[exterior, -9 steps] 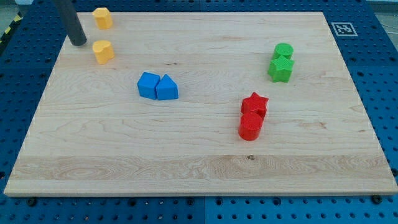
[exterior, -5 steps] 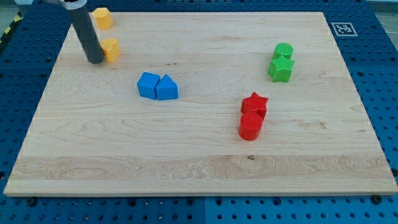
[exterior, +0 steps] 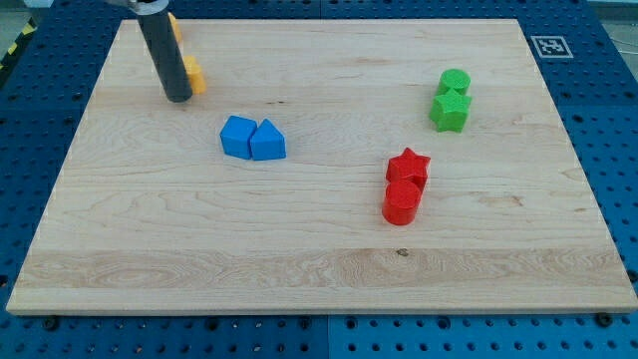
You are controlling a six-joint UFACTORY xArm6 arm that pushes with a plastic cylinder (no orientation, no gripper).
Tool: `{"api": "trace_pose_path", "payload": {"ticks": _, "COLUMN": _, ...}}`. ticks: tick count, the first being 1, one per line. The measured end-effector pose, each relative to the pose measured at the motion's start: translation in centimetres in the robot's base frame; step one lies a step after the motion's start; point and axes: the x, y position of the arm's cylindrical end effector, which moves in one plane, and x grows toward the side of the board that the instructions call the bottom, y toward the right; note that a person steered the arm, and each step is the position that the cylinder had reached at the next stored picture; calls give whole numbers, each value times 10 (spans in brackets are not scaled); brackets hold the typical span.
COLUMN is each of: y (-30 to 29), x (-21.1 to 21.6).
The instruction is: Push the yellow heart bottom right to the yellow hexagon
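- Fingers: your arm carries none, so nothing here is open, closed or gripping. It ends in a dark rod, and what the rig calls my tip sits on the wooden surface near the view's top left.
- Your tip is pressed against the left side of a yellow block, which peeks out from behind the rod on its right. Only an edge of the block shows, so you cannot tell its shape.
- Higher up, at the top edge of the surface, a second yellow block is almost wholly hidden behind the rod. You cannot tell which of the two is the heart and which the hexagon.
- Below and to the right of your tip, well apart from it, a blue block and a blue triangular block touch side by side.
- Near the middle right, a red star touches a red cylinder below it.
- At the view's right, a green cylinder sits against a green star.
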Motion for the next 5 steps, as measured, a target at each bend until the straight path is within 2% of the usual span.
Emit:
{"api": "trace_pose_path", "payload": {"ticks": 2, "y": 16, "x": 0}}
{"api": "trace_pose_path", "payload": {"ticks": 3, "y": -1, "x": 0}}
{"api": "trace_pose_path", "payload": {"ticks": 5, "y": -33, "x": -37}}
